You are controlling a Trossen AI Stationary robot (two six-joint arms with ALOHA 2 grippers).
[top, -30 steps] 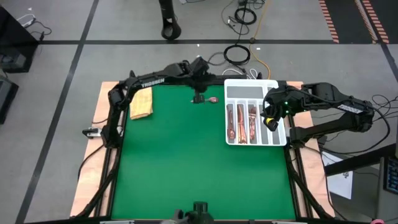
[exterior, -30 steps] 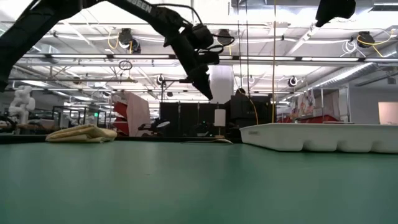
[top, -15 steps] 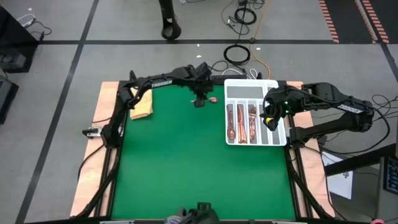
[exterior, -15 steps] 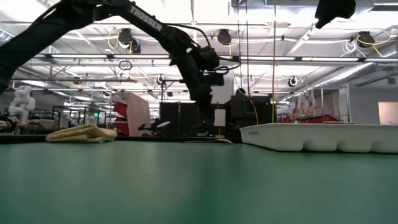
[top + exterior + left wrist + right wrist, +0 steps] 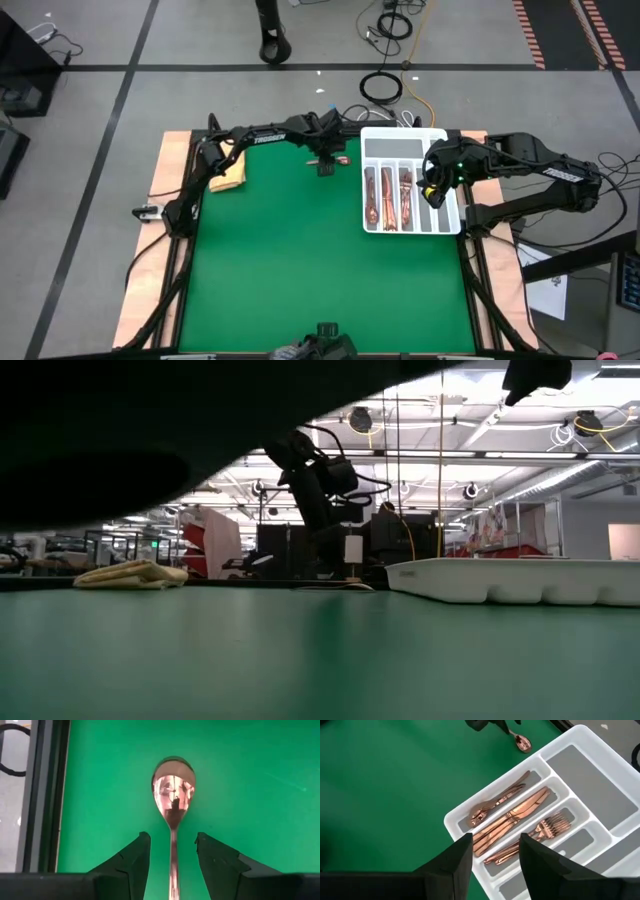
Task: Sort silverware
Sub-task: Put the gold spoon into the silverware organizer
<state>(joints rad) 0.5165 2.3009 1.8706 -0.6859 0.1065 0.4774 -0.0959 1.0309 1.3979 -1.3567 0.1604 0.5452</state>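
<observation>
Beside the tray, far-left corner: the left gripper [image 5: 327, 165] is down at the green mat [image 5: 280, 260], with a lone copper spoon [image 5: 173, 787] lying flat on it, just off the white divided tray [image 5: 452, 222].
Left gripper state: fingers [image 5: 131, 861] spread, one on each side of the spoon's handle, neither touching it; nothing is gripped.
Just changed: a second ago these fingers were nearly closed and the gripper hung above the mat; since then it has opened and dropped low, nearly straight down.
Meaning for the task: it looks like the approach to a pick, with the closing squeeze not yet made; this spoon seems to be the last loose piece.
Right gripper [image 5: 492, 851]: over the tray's right side, fingers parted and empty; it has opened a little and otherwise not moved.
Silverware in tray [image 5: 512, 812]: three narrow slots of the tray filled, one holding spoons, the middle one knives, the third forks.
Woven cloth [image 5: 230, 175]: well apart from the tray, at the mat's far-left edge, unmoved.
</observation>
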